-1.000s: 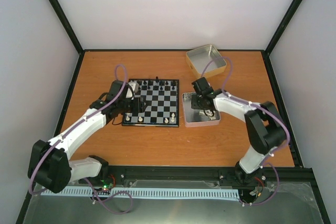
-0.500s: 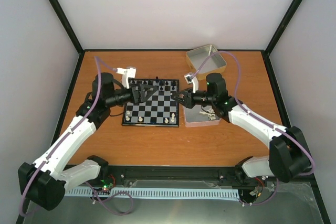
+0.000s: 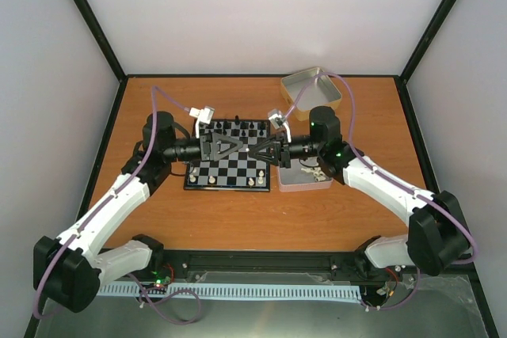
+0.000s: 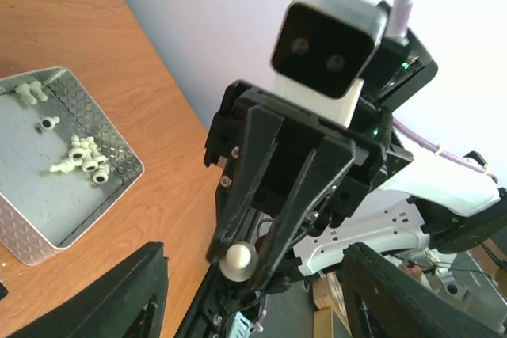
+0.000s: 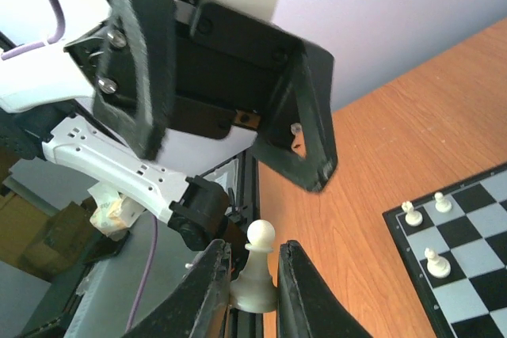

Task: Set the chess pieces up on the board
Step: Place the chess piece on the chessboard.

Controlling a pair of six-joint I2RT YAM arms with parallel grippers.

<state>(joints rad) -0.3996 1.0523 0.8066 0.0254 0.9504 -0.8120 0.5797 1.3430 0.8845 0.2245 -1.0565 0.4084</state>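
A second ago the right gripper [image 3: 258, 149] is down in the tin [image 3: 303, 187] just right of the board [image 3: 230, 170], and the left gripper [image 3: 241, 148] is low at the board's left edge; now both are raised and turned level, facing each other nearly tip to tip above the middle of the board. The right gripper's jaws are pinched almost closed on the base of a cream-white pawn [image 5: 257, 268], which lies about level in the air, its head toward the left gripper, well above the squares. The left gripper's jaws stand spread wide with nothing in them, pointing at the pawn but, as far as the wrist views show, not yet around it. This reads as a mid-air handover, the piece fetched from the tin and offered to the left arm, probably for a square on its side. A few cream-white pieces [image 3: 211, 180] stand on the near row; more [image 4: 79, 156] lie in the tin, so much of the setting-up remains; the black pieces [image 3: 238, 126] line the far row.
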